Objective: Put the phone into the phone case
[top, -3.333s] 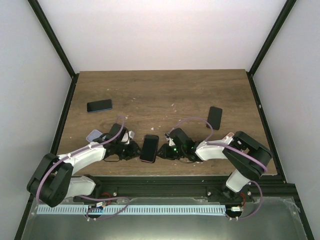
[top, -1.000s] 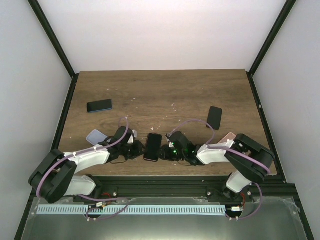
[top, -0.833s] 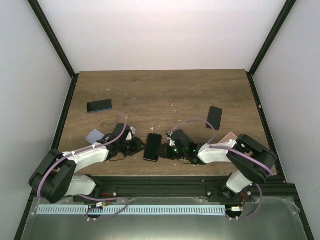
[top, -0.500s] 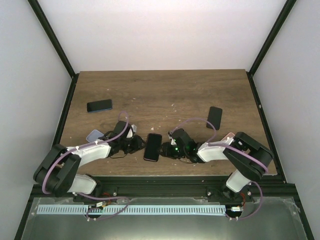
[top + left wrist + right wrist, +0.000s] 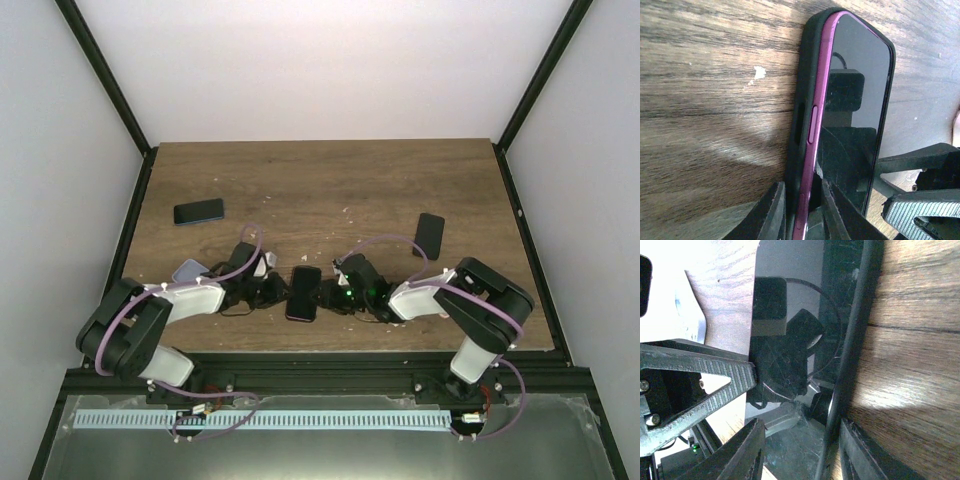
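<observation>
The phone (image 5: 303, 292), dark-screened with a magenta edge (image 5: 816, 125), lies in the black phone case (image 5: 809, 65) near the table's front, between both arms. My left gripper (image 5: 273, 290) (image 5: 801, 185) is pinched over its left side, with one finger outside the case wall and the other on the screen. My right gripper (image 5: 329, 295) (image 5: 801, 425) stands open astride the right side. One of its fingers (image 5: 752, 450) is over the screen (image 5: 800, 290), the other beside the case rim (image 5: 860, 315) on the wood.
A blue-edged phone (image 5: 198, 211) lies at the back left. A black phone (image 5: 430, 235) lies at the right. A pale blue case (image 5: 187, 270) sits beside the left arm. Dark rails border the wooden table (image 5: 320, 180).
My left gripper has narrowed onto the phone's left side and my right gripper has widened. The left arm's elbow swung further onto the table. The phone barely moved.
</observation>
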